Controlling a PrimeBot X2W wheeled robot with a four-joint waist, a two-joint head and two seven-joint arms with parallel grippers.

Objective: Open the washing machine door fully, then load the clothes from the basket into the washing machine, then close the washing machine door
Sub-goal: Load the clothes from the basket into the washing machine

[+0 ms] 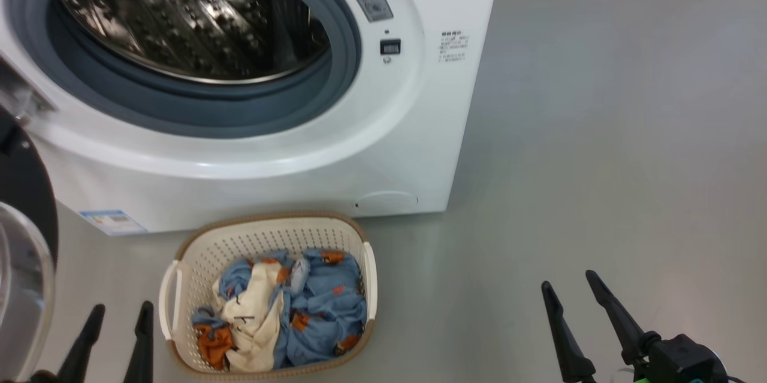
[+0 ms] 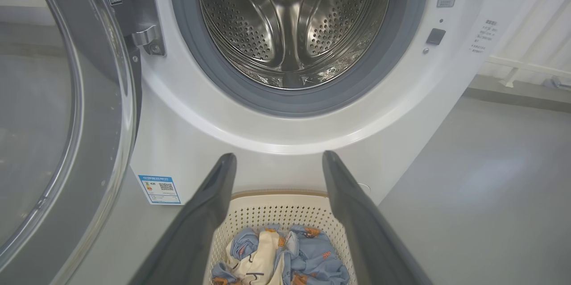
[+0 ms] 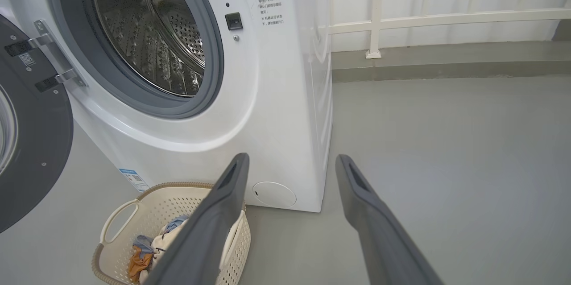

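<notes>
The basket (image 1: 269,239) of clothes (image 1: 326,311) sits just right of my left gripper (image 1: 122,306), well left of my right gripper (image 1: 568,279); both spread, empty.

Blue orange-printed clothes (image 1: 323,305), cream perforated basket (image 1: 269,238), white washing machine (image 1: 419,131), grey gasket (image 1: 198,108)

Soft, even light is filling the scene, and the washing machine (image 1: 383,149) is showing bright white without burning out. Inside it, the steel drum (image 1: 192,17) is throwing back small hard glints. To the machine's right, the grey floor (image 1: 599,131) is carrying a pale, diffuse sheen. Just in front of the machine, the basket (image 1: 269,233) is casting only a faint shadow. Below the machine in the left wrist view, the left gripper (image 2: 277,154) is looking slightly soft along its fingers (image 2: 196,231).
</notes>
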